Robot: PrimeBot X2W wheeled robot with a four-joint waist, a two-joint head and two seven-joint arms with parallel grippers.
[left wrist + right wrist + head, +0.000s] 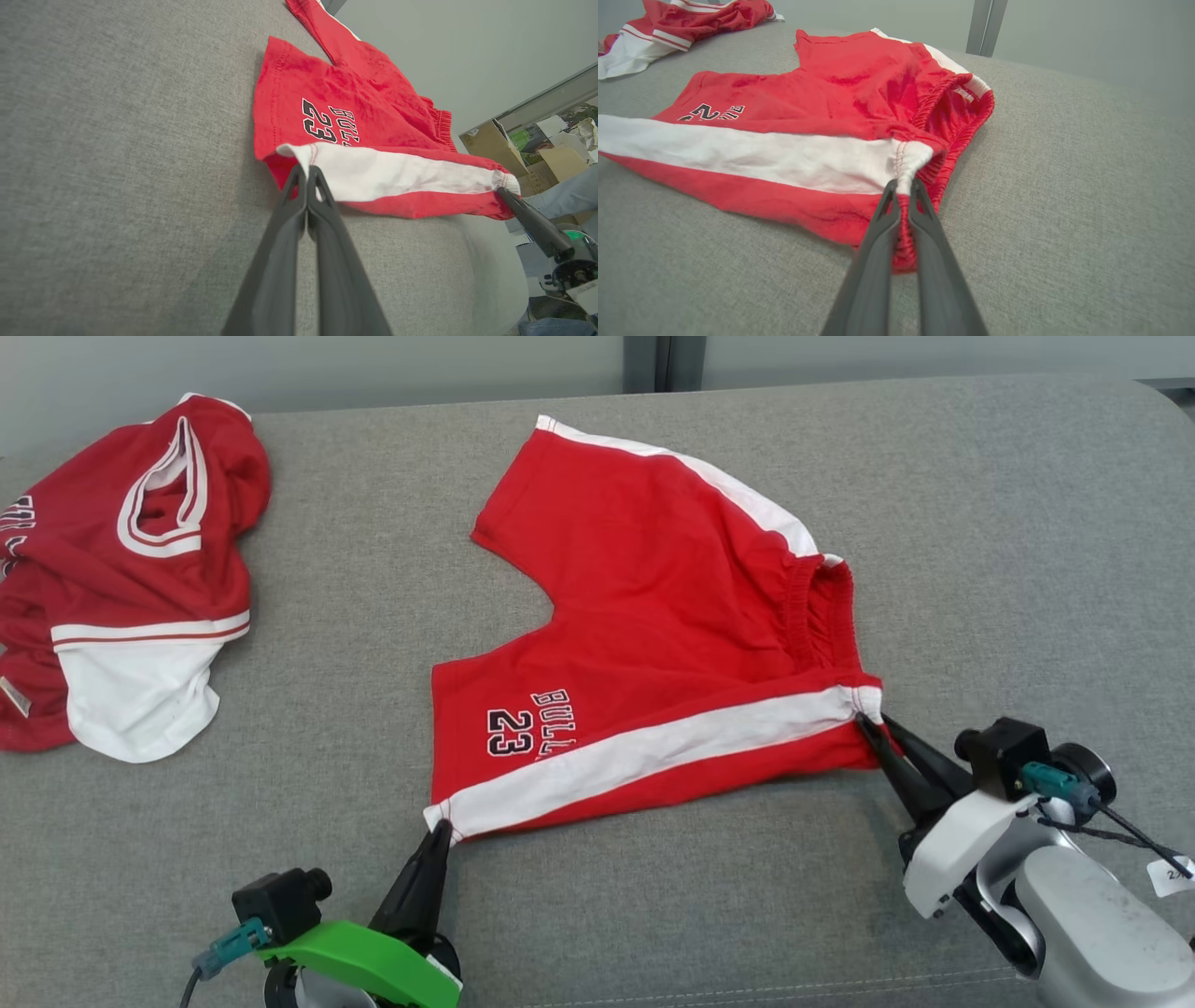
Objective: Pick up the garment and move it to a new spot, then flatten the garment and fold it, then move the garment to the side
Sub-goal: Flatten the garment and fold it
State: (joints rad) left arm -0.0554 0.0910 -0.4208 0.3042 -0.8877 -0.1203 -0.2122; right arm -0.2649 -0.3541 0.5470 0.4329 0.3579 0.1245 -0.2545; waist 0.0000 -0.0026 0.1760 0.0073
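We see the red shorts (pixel 653 616) lying spread out near the middle of the grey fabric worktop (pixel 373 551), with the two legs pointing to the left side and the waistband (pixel 826 616) to the right side. Along the near edge of the shorts there is a white stripe (pixel 653 747), and it runs almost straight between the two arms. The left end effector (pixel 439 828) is closed tightly on the corner of the leg hem, exactly where the stripe ends; its two dark fingers are pressed together on the cloth. The right end effector (pixel 870 719) is also nearly closed, and it pinches the other end of the stripe at the waistband, with a little red cloth bunched between its fingers. The near edge looks slightly raised from the worktop, while the rest of the shorts rests flat on it. A black number 23 (pixel 512 731) with some letters is printed just beside the stripe. A crumpled red and white shirt (pixel 121 569) lies well apart, at the far left of the worktop. In the left wrist view, cardboard boxes (pixel 495 144) stand beyond the edge of the worktop.
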